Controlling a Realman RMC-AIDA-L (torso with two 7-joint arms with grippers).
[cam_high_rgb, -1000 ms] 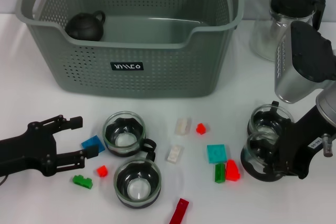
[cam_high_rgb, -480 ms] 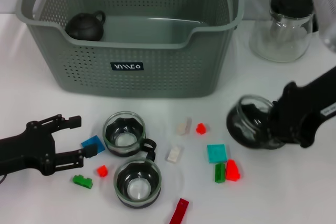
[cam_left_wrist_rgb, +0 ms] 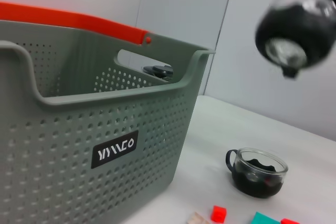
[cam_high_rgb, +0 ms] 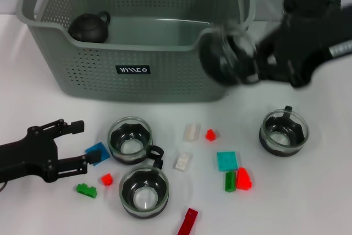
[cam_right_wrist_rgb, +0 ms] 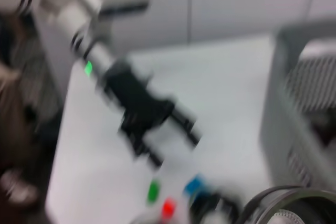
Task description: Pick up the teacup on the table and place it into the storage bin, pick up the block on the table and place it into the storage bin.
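Head view: a teacup (cam_high_rgb: 227, 58) is being carried in the air by the right gripper (cam_high_rgb: 258, 61), at about two o'clock from the table's middle, just off the near right corner of the storage bin (cam_high_rgb: 137, 75). The gripper is being kept closed on the cup. For the step to be done well, the cup should probably be lifted clear of the rim, brought over the open basket and lowered inside before being let go, away from the black teapot (cam_high_rgb: 89, 27) lying in the bin at ten o'clock. Three more cups are standing on the table, with small blocks scattered between them. At eight o'clock the left gripper (cam_high_rgb: 85, 144) is being held low with its fingers spread, a blue block (cam_high_rgb: 97, 152) lying just beside the lower fingertip; nothing is being gripped.

Left wrist view: the carried teacup (cam_left_wrist_rgb: 297, 27) is being shown high beyond the bin's corner (cam_left_wrist_rgb: 202, 55).

Right wrist view: the left gripper (cam_right_wrist_rgb: 173, 135) is being seen far off, blurred, fingers apart.
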